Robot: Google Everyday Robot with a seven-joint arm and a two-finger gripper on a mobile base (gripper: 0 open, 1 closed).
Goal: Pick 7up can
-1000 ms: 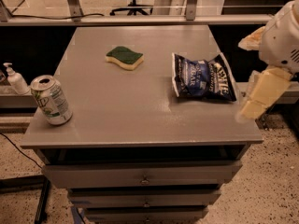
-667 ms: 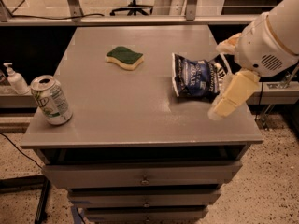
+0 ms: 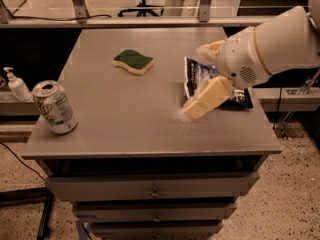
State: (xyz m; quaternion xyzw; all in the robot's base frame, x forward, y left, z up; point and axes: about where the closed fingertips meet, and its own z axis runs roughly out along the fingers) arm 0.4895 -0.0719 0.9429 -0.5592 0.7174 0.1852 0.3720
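The 7up can (image 3: 55, 107) stands upright at the front left corner of the grey table (image 3: 125, 119); it has a green and white label and an opened silver top. My gripper (image 3: 192, 82) hangs over the right half of the table, far to the right of the can, with its cream fingers (image 3: 206, 98) spread apart and nothing between them. The white arm reaches in from the right edge of the view.
A blue crinkly snack bag (image 3: 239, 97) lies right behind the gripper, partly hidden by it. A green and yellow sponge (image 3: 133, 61) lies at the table's middle back. A soap bottle (image 3: 17, 85) stands left of the table. Drawers (image 3: 155, 190) sit below the tabletop.
The arm has swung left from beyond the table's right edge to over the table, in front of the snack bag. The can, sponge and bag have not moved.
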